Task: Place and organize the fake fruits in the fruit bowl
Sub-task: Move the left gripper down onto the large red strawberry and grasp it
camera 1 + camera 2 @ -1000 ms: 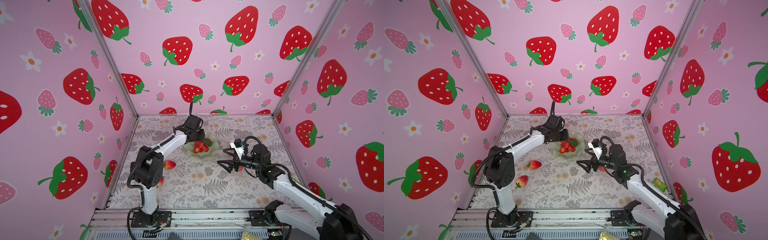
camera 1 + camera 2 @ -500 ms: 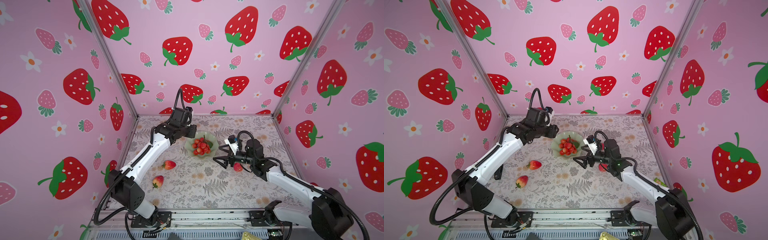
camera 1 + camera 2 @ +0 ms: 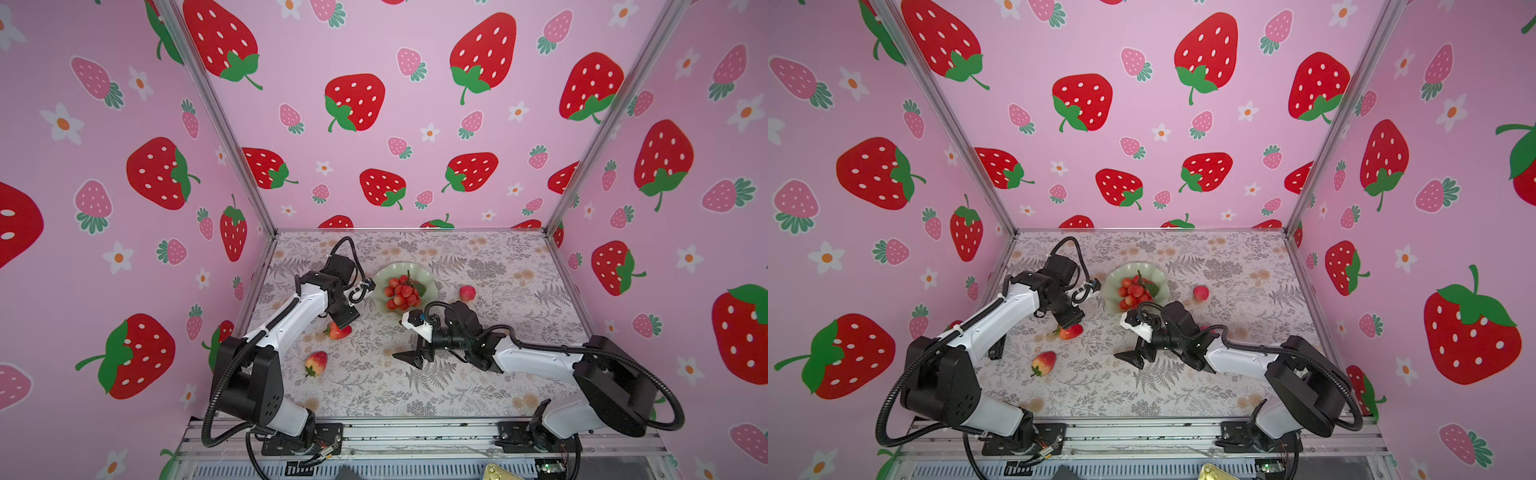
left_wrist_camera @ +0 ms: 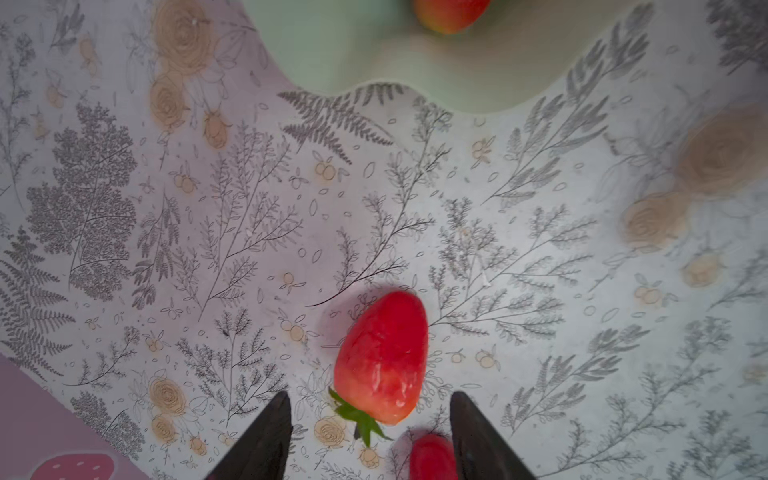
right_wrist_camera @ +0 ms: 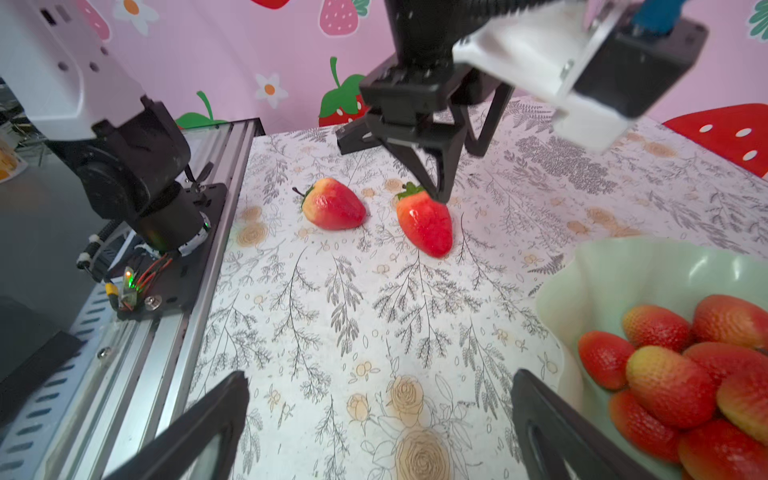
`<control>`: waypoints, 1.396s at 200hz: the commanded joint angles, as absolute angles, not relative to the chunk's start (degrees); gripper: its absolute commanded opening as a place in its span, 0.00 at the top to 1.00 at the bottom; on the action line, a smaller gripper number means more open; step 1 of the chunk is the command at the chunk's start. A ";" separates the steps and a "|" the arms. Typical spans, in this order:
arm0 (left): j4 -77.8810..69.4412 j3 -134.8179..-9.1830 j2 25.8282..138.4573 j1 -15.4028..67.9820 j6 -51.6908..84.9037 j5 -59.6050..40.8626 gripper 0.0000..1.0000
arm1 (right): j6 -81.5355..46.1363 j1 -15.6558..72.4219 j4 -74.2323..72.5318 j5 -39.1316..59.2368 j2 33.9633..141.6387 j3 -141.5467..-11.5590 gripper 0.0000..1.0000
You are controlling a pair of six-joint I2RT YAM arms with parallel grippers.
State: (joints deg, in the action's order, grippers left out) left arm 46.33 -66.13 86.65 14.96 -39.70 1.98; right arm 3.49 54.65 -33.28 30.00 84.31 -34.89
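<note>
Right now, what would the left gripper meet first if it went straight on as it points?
Probably the strawberry lying just beyond its open fingers, near its green cap; depth is unclear.

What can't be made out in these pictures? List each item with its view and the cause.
Left claw: in both top views its own wrist covers the fingertips, so contact with the strawberry is unclear.
Red object: left wrist view, cut off by the bottom edge, unidentifiable.
Fruit bowl: left wrist view, blurred and cut by the top edge.
Tabletop beneath the right arm: both top views, the arm covers it.
</note>
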 commanded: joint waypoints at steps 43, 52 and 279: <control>45.89 -63.13 87.52 12.46 -49.25 -0.83 0.32 | 5.78 54.85 -42.15 31.38 82.85 -31.96 0.01; 44.77 -62.55 87.84 12.43 -49.14 0.70 0.32 | 5.80 54.85 -41.37 32.16 83.06 -32.51 0.01; 43.44 -61.45 98.57 13.36 -49.38 5.20 0.34 | 5.93 54.85 -39.55 34.09 84.25 -33.58 0.01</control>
